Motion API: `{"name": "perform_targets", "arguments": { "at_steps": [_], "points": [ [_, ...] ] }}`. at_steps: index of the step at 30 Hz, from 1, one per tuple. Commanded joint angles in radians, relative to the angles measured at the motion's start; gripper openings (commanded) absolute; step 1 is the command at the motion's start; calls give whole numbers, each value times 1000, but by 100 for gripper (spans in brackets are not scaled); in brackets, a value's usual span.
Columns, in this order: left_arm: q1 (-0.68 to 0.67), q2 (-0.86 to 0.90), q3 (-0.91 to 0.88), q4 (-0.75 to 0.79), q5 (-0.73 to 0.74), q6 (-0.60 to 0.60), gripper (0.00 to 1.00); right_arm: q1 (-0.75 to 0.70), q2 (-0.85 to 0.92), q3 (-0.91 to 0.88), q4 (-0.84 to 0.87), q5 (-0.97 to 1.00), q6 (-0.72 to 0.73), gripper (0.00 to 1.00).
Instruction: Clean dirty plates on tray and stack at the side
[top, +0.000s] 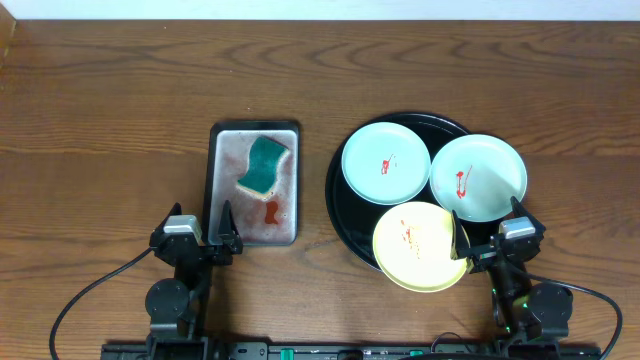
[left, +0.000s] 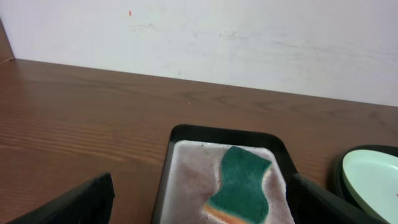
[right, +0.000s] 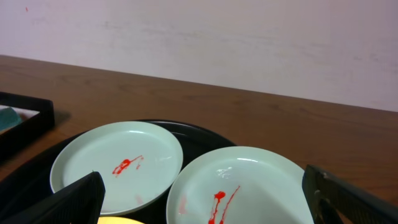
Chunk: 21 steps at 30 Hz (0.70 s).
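Three plates lie on the round black tray (top: 336, 196). Two are pale mint, one to the left (top: 386, 162) and one to the right (top: 478, 177), each streaked with red sauce. The pale yellow plate (top: 420, 246) at the front has a small red smear and overhangs the tray's near rim. My right gripper (top: 487, 222) is open just in front of the right mint plate (right: 249, 180), its left finger over the yellow plate's edge. My left gripper (top: 199, 212) is open at the near left corner of the silver tray, holding nothing.
A rectangular silver tray (top: 228, 170) left of the black tray holds a green sponge (top: 265, 165) and a red smear (top: 271, 212). In the left wrist view the sponge (left: 242, 180) lies ahead between my fingers. Bare wood surrounds both trays.
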Motion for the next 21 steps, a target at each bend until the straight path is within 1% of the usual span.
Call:
{"name": "perform_targets", "arguments": {
  "at_steps": [1,10,14,15,18,21],
  "points": [
    [3,-6,-8,-45,14,17,89,10,3,-3,-3,2,2,99],
    [3,-6,-8,-44,15,17,89,10,3,-3,-3,-1,2,99],
    [3,-6,-5,-47,15,-57,89,11,3,-3,4,-47,21,99],
    [3,-6,3,-59,14,-71,89,11,3,-3,4,-59,25,99],
    [3,8,43,-104,14,-106,89,10,3,3,-11,-53,103,99],
    [3,63,119,-176,14,-108,89,10,16,21,-39,-53,143,99]
  ]
}}
